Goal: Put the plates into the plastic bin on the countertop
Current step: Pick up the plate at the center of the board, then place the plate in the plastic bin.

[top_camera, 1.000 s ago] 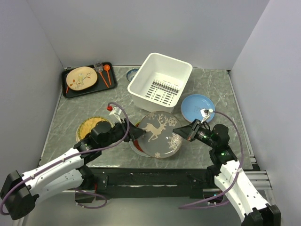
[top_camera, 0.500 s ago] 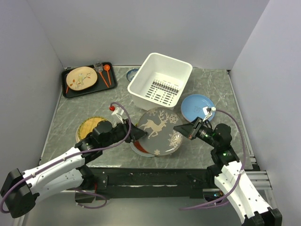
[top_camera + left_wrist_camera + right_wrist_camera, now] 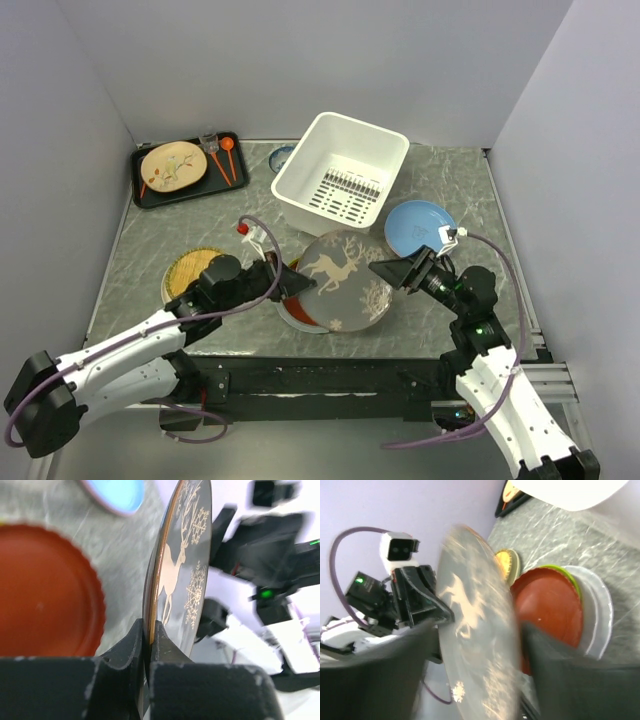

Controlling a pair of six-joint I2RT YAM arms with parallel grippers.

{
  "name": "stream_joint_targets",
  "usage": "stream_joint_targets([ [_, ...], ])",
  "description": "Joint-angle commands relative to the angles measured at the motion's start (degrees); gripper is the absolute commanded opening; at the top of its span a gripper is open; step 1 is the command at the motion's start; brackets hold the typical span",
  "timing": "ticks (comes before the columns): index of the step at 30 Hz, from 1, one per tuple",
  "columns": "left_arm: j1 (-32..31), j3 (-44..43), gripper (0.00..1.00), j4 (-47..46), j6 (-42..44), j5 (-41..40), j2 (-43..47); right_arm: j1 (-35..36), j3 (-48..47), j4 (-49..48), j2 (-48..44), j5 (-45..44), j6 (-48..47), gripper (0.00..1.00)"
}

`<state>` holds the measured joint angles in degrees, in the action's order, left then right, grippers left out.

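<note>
The grey reindeer plate hangs tilted above the countertop, just in front of the white plastic bin. My left gripper is shut on its left rim; in the left wrist view the fingers pinch the plate's edge. At the plate's right rim my right gripper stands open, and in its own view the plate sits between widely spread, blurred jaws. Underneath lies a stack with a red plate on top. A light blue plate and a woven yellow plate lie flat.
A flat black tray at the back left carries a cream twig-pattern plate and some utensils. Behind the bin's left corner sits a small blue-rimmed dish. White walls close in the back and both sides.
My left gripper has shut on the reindeer plate's left rim, and my right gripper has opened and let go of the right rim. The plate has shifted slightly toward the bin.
</note>
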<state>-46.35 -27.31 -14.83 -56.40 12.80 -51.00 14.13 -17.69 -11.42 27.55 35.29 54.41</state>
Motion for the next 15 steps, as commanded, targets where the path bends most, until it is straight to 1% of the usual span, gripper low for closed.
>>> stream_joint_targets([
  [1,-0.8,-1.2,0.01,-2.2,0.9,0.8,3.0,0.5,-3.1,4.1,-3.0,-4.6,-3.0,1.00],
  [2,-0.8,-1.3,0.01,-1.9,1.1,0.5,3.5,0.6,-3.2,5.4,-3.0,-6.7,-3.7,1.00],
  [4,-0.8,-1.8,0.01,-0.2,1.4,-0.9,5.0,0.5,-3.8,8.9,-2.3,-8.0,-4.7,1.00],
  [10,-0.8,-4.8,0.01,3.0,2.3,-2.5,6.6,0.5,-4.4,14.6,-0.3,-13.6,-6.2,1.00],
  [15,-0.8,-6.0,0.01,3.6,2.8,-2.3,5.6,0.6,-4.6,15.7,-1.2,-14.6,-7.3,1.00],
])
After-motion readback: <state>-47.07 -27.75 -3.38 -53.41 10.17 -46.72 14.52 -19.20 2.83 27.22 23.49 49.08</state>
